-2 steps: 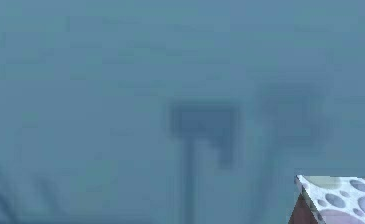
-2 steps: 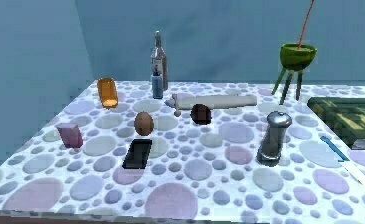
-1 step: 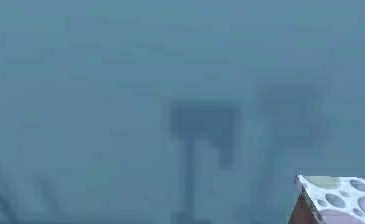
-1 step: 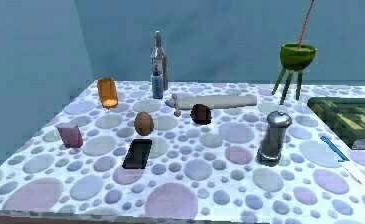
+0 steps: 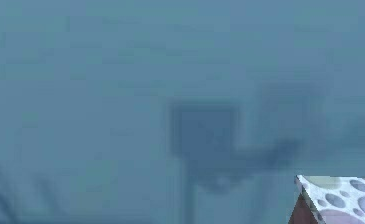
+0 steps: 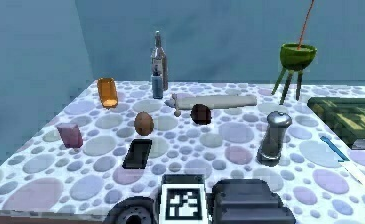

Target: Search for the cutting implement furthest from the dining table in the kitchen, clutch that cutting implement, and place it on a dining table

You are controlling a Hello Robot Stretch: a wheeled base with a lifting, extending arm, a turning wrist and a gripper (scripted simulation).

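Search phase, by judgement: nothing here can yet be named as the cutting implement, so its location cannot be told

1. Surroundings. A spotted table (image 6: 50,165) stands just beside the robot. Its corner appears at the forward view's lower right, against a bare blue-grey wall (image 5: 110,80). On the table stand an orange cup (image 6: 108,92) and a bottle (image 6: 157,65) at the far left, with a pale roll (image 6: 212,100) at the far middle. A metal shaker (image 6: 274,138) stands to the right and a dark flat slab (image 6: 137,153) lies nearer.

2. Candidate. A thin bluish strip (image 6: 333,148) lies flat at the arm side view's right. It is too small to identify.

3. Tool state. The gripper (image 6: 130,212) sits at the arm side view's near edge, left of a white marked square (image 6: 185,203). Its far end cannot be made out, so whether it holds anything cannot be told.

4. Handling, as a judgement. Expect a stiff, fairly light item lying low and flat, with a smooth, slippery blade. Take hold across the handle, close to where it meets the blade, so the load balances. Avoid the blade, which is thin and likely to slide or twist out of the grip
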